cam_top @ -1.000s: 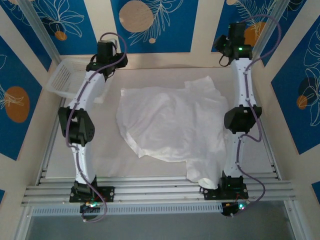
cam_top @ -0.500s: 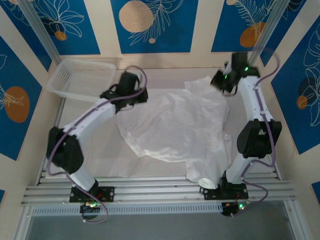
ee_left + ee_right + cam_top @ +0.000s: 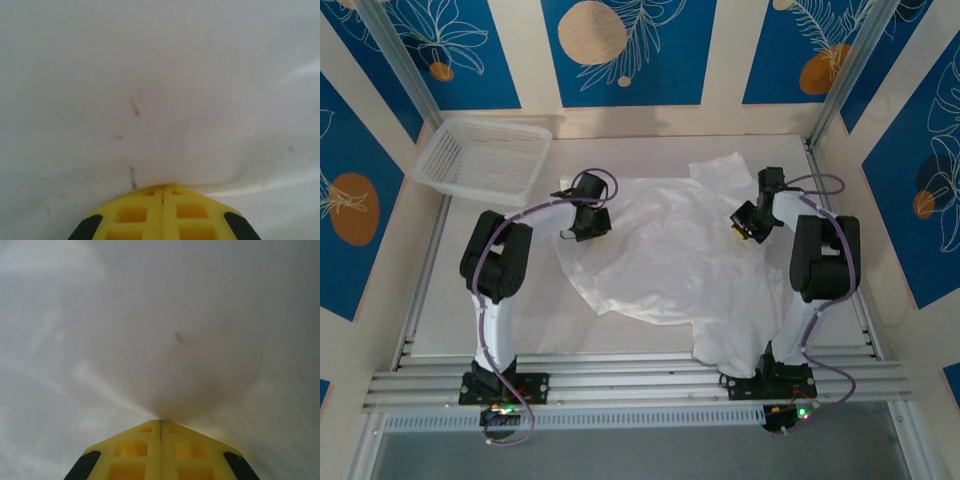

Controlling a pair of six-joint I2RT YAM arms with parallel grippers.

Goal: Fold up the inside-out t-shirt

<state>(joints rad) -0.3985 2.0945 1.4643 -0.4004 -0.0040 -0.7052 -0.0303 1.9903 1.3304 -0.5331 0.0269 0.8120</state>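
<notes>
left gripper (image 3: 582,226) shut but empty, just over shirt (image 3: 665,250) at its 10 o'clock edge. right gripper (image 3: 744,222) shut but empty, just over cloth toward 2 o'clock. shirt lies spread and wrinkled mid-table (image 3: 450,300). judgement: pinch cloth with both grippers, lift evenly, hold cloth taut between them, carry toward 6 o'clock. thin cotton may slip.
</notes>
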